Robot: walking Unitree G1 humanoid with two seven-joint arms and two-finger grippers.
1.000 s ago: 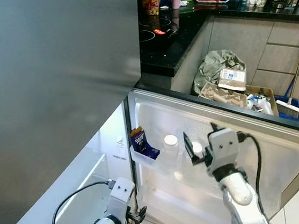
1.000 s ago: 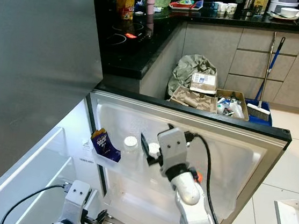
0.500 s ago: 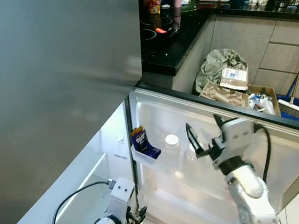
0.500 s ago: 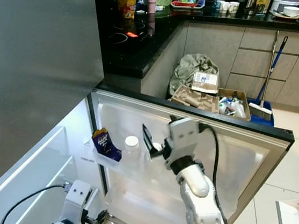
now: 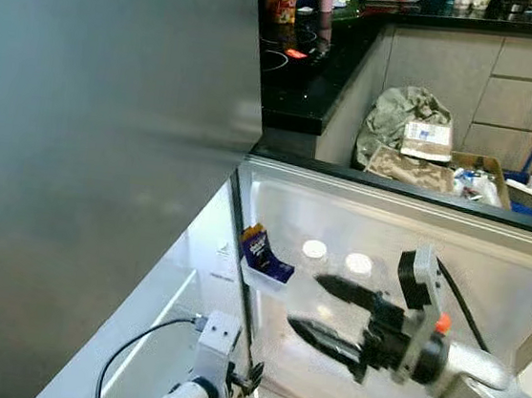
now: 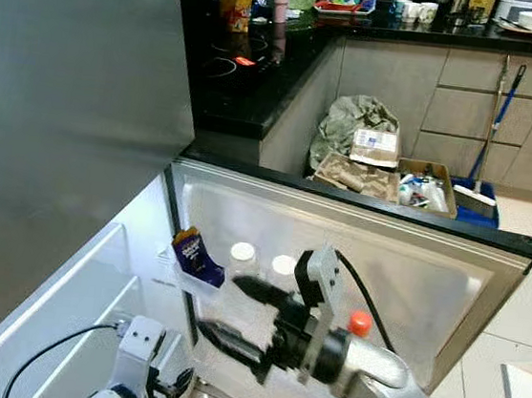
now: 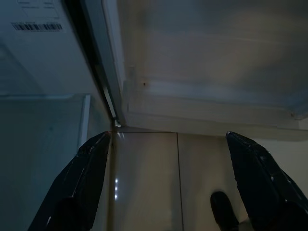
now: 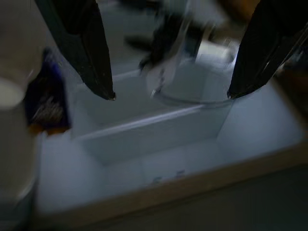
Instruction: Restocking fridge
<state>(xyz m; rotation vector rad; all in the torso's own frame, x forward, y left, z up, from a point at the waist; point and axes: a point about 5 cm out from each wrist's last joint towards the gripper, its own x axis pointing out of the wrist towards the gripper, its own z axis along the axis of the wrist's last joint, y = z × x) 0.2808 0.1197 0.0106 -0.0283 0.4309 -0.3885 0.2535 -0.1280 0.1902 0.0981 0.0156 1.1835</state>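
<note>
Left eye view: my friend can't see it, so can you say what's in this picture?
The robot's right hand, two long black fingers spread open, reaches toward the clear plastic shelf on the open white fridge door. The shelf holds a purple and orange snack packet and two white-capped bottles. The left hand hangs low.

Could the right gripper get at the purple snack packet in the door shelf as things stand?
Probably yes. The right gripper is open and pointed toward the door shelf, where the purple snack packet stands at the hinge end. Two white-capped bottles stand beside it, but nothing blocks the packet itself.
</note>
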